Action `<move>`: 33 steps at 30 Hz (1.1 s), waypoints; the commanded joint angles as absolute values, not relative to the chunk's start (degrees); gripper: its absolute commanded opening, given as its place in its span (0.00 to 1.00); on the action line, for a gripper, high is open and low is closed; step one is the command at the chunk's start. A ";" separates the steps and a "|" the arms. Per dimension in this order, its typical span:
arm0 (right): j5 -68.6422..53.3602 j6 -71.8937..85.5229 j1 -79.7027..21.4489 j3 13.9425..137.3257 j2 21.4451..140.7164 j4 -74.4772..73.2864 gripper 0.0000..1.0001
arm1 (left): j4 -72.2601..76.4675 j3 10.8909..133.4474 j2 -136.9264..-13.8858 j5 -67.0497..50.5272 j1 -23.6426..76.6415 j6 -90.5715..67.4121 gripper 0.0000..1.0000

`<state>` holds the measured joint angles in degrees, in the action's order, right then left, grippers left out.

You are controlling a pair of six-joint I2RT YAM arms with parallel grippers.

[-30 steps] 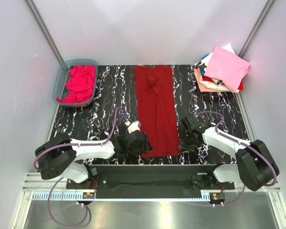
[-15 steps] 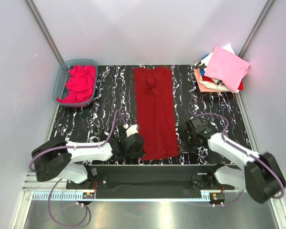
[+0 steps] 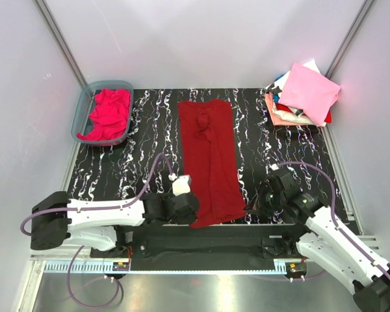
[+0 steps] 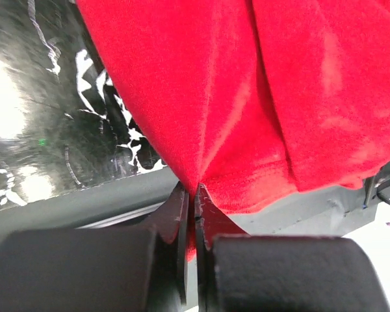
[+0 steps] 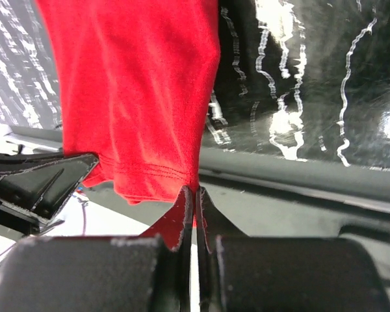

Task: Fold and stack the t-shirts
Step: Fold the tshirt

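(a) Left wrist view: my left gripper (image 4: 194,192) is clenching the near-left corner of the crimson t-shirt (image 4: 247,97); creases are fanning up from the pinch; how far the cloth is reaching in between the jaws is hidden by the fingers themselves.

(b) Right wrist view: my right gripper (image 5: 194,194) is pressing shut on the near-right corner of the same hem; a sliver of red is showing beside and below the closed tips; the rest of the garment is running off the top of the frame.

(c) Top view: the shirt is lying lengthwise down the middle of the marbled table (image 3: 149,140), its near hem reaching the front edge; my wrists are covering both sets of fingertips here, so neither grip is readable from above; a small bunched lump is sitting on the far half, and I cannot tell whether it is collar or sleeve.

(d) Far left: a magenta t-shirt (image 3: 107,114) is lying crumpled inside the tub (image 3: 82,107), its outline unreadable.

(e) Far right corner: the folded stack (image 3: 305,91) is resting with pale pink uppermost; the lower layers are showing only as slim edges.
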<state>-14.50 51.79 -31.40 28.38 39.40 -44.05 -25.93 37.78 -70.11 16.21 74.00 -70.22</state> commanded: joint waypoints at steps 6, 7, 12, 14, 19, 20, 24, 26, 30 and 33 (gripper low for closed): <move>-6.51 46.94 -31.73 48.05 53.42 -46.41 0.00 | -33.76 50.01 -66.27 15.32 63.14 -60.92 0.09; -4.59 45.54 -31.73 49.47 54.92 -45.88 0.00 | -32.18 50.53 -66.36 13.99 61.45 -58.73 0.09; -2.20 40.97 -28.93 59.47 67.04 -44.47 0.00 | -28.39 53.60 -70.82 5.56 50.74 -53.27 0.09; -2.63 38.42 -25.69 62.21 72.39 -43.51 0.00 | -28.83 56.77 -74.33 4.05 48.09 -50.72 0.09; -5.97 33.40 -20.31 72.32 83.55 -43.50 0.00 | -29.00 63.44 -81.20 -1.13 40.53 -45.89 0.08; -6.06 32.88 -19.95 73.73 84.98 -43.51 0.00 | -29.18 64.41 -83.65 -1.66 39.56 -45.27 0.07; -7.90 29.19 -18.46 80.40 91.57 -43.86 0.00 | -29.79 68.64 -89.20 -4.65 35.08 -43.07 0.06; -8.17 28.48 -18.02 82.26 94.90 -44.47 0.00 | -29.71 70.48 -91.92 -5.36 34.02 -42.19 0.06; -9.05 26.90 -17.14 85.78 99.48 -44.73 0.00 | -30.32 73.30 -95.71 -7.73 31.47 -40.96 0.06; -9.67 26.63 -16.53 87.45 102.74 -44.82 0.00 | -30.24 74.79 -97.90 -8.79 30.15 -40.08 0.06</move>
<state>-9.19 29.19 -17.80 84.07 100.95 -44.49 -30.00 71.59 -96.84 -6.04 31.55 -42.85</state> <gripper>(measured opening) 0.020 0.070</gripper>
